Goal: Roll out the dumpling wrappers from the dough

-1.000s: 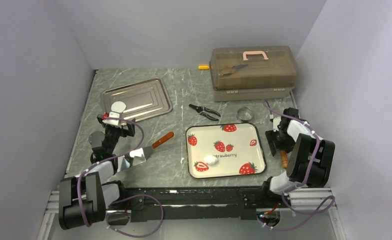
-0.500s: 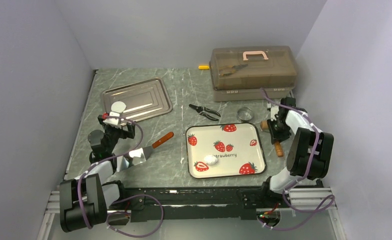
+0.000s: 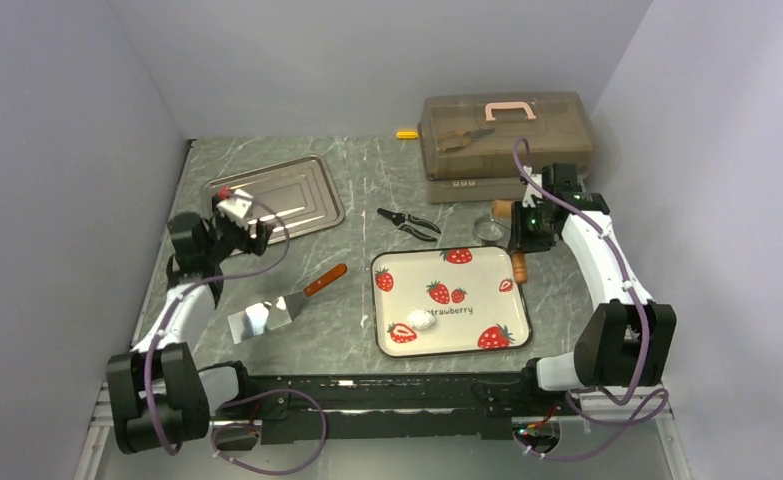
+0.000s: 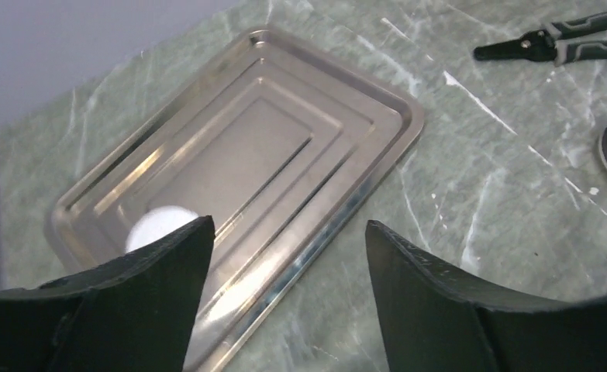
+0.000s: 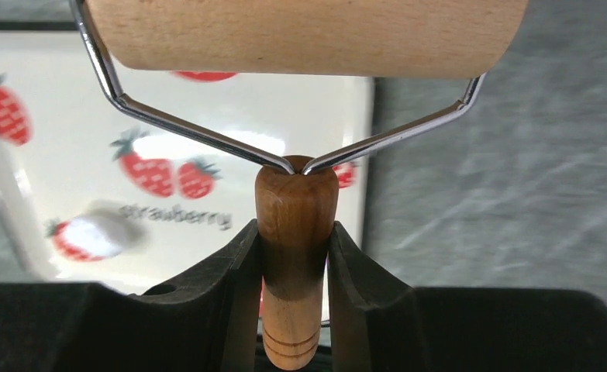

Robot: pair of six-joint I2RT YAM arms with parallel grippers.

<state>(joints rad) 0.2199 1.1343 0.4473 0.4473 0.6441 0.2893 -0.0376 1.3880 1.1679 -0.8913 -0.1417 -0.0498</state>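
Claw, right (image 5: pixel 296 244): clamped narrow on the brown wooden handle of the roller (image 5: pixel 300 35), one pad pressed to each side of the handle; held over the far right corner of the strawberry plate (image 3: pixel 477 270)
Claw, left (image 4: pixel 286 232): spread wide, gripping nothing and touching nothing; hovering above the near left corner of the metal tray (image 4: pixel 269 147)
Roller: pale wooden cylinder on a bent wire yoke, lying crosswise just ahead of the gripping pads
Dough (image 3: pixel 423 320): small white lump resting on the plate, toward its near left, just beside a printed strawberry; blurred in the right wrist view
Dumpling wrapper (image 4: pixel 156 223): flat white disc lying in the tray's near left corner, partly hidden behind one black finger
Writing: "strawberry" in dark letters across the middle of the plate; marks on the toolbox (image 3: pixel 507 140) too small to read
Spatula (image 3: pixel 289 300): flat on the table between tray and plate, orange handle toward the plate
Pliers (image 3: pixel 409 223): on the table just beyond the plate
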